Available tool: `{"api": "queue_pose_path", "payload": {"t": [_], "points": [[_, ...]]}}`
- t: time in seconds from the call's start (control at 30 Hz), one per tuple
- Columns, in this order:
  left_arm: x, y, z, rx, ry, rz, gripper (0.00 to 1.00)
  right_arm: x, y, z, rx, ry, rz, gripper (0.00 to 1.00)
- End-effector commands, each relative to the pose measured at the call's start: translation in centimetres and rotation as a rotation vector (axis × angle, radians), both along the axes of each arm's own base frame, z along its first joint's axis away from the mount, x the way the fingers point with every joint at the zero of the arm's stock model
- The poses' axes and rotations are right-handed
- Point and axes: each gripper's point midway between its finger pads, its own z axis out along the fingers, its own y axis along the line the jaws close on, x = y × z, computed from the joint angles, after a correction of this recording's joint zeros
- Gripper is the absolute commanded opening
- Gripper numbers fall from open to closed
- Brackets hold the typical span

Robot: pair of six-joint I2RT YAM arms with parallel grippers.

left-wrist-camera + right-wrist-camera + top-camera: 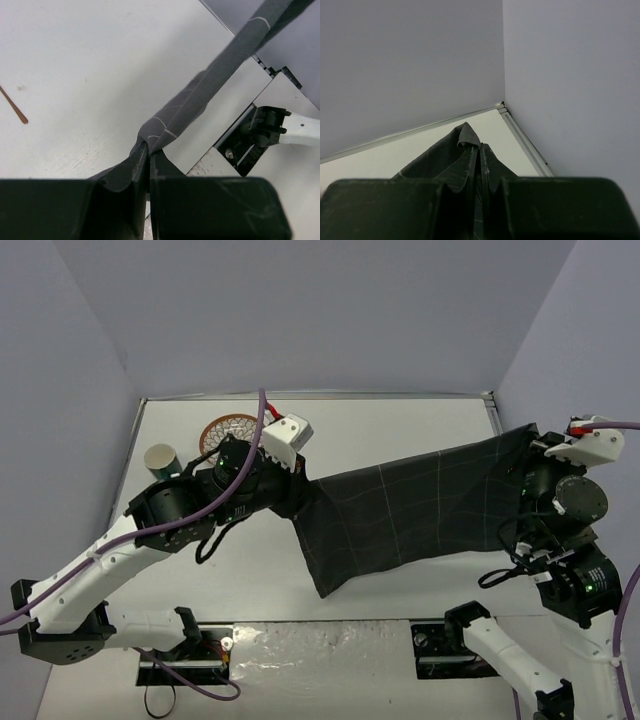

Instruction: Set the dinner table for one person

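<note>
A dark grey cloth point(410, 505) with thin grid lines hangs stretched between my two grippers above the white dinner table point(400, 430). My left gripper point(298, 492) is shut on the cloth's left corner; in the left wrist view the cloth point(200, 95) runs away from the closed jaws point(148, 150) as a taut twisted band. My right gripper point(530, 455) is shut on the cloth's right corner; in the right wrist view a fold of cloth point(465, 137) sticks up from the closed jaws point(480, 147). The cloth's lower corner sags toward the table's near edge.
A round patterned plate point(228, 430) lies at the far left of the table, partly behind my left wrist. A green cup point(162, 458) stands left of it. A thin brown stick point(14, 107) lies on the table. Grey walls enclose the table on three sides.
</note>
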Motion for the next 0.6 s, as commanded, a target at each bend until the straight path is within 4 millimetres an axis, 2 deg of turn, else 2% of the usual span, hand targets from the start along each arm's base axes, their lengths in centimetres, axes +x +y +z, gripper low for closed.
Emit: {"api": "queue_pose_path", "payload": {"t": [0.0, 0.07, 0.17, 0.2, 0.23, 0.27, 0.33, 0.4, 0.5, 0.57], "points": [[4.6, 0.8, -2.5, -0.021, 0.067, 0.16, 0.0, 3.4, 0.0, -1.8, -0.011, 0.08, -0.082, 0.0], [7.2, 0.7, -3.7, -0.077, 0.091, 0.202, 0.0, 4.9, 0.3, -3.8, -0.028, 0.143, -0.1, 0.0], [11.3, 1.0, -9.2, -0.01, 0.162, 0.258, 0.0, 8.4, 0.5, -8.1, -0.08, 0.276, -0.142, 0.0], [12.7, 1.1, -10.4, 0.011, 0.171, 0.275, 0.0, 9.3, 0.4, -9.2, -0.085, 0.301, -0.14, 0.0], [13.7, 1.3, -11.1, 0.017, 0.174, 0.283, 0.0, 10.9, 1.0, -10.7, -0.088, 0.331, -0.106, 0.0], [13.9, 1.2, -11.3, 0.026, 0.172, 0.281, 0.0, 11.1, 1.0, -11.5, -0.091, 0.348, -0.104, 0.0], [16.6, 0.7, -15.5, 0.094, 0.223, 0.301, 0.0, 14.1, 0.5, -15.8, -0.056, 0.423, -0.061, 0.0], [18.5, 0.7, -18.4, 0.128, 0.263, 0.322, 0.0, 15.9, -1.0, -18.9, -0.017, 0.463, -0.058, 0.0], [20.4, 0.6, -20.9, 0.142, 0.3, 0.34, 0.0, 18.0, -1.4, -20.8, -0.005, 0.457, -0.035, 0.0], [22.2, 0.8, -23.0, 0.165, 0.325, 0.367, 0.0, 19.8, -1.7, -23.1, -0.007, 0.485, -0.006, 0.0]]}}
